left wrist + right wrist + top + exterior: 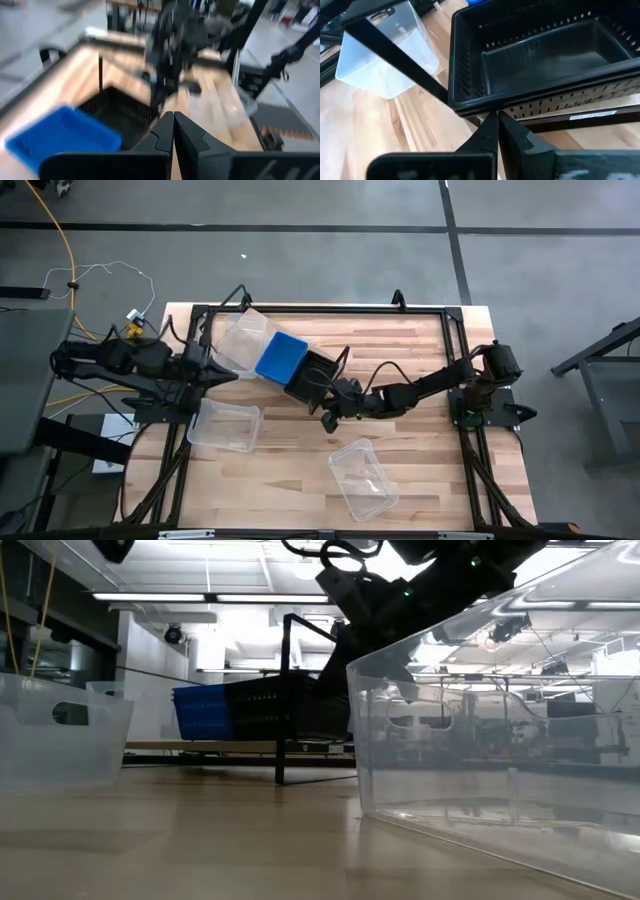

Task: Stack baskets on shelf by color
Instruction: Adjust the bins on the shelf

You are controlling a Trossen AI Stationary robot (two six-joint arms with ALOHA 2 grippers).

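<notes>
the shelf (425, 315) was mostly hidden, showing only its frame, while the right pincer (495, 120), fully shut and apparently empty, sat just beside the black basket (545, 55) near the blue basket (281, 356) above the mid-tabletop (430, 480).

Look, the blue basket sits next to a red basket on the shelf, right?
Not quite. The blue basket sits next to a black basket, not a red one; the high view shows them side by side on the shelf.
</notes>
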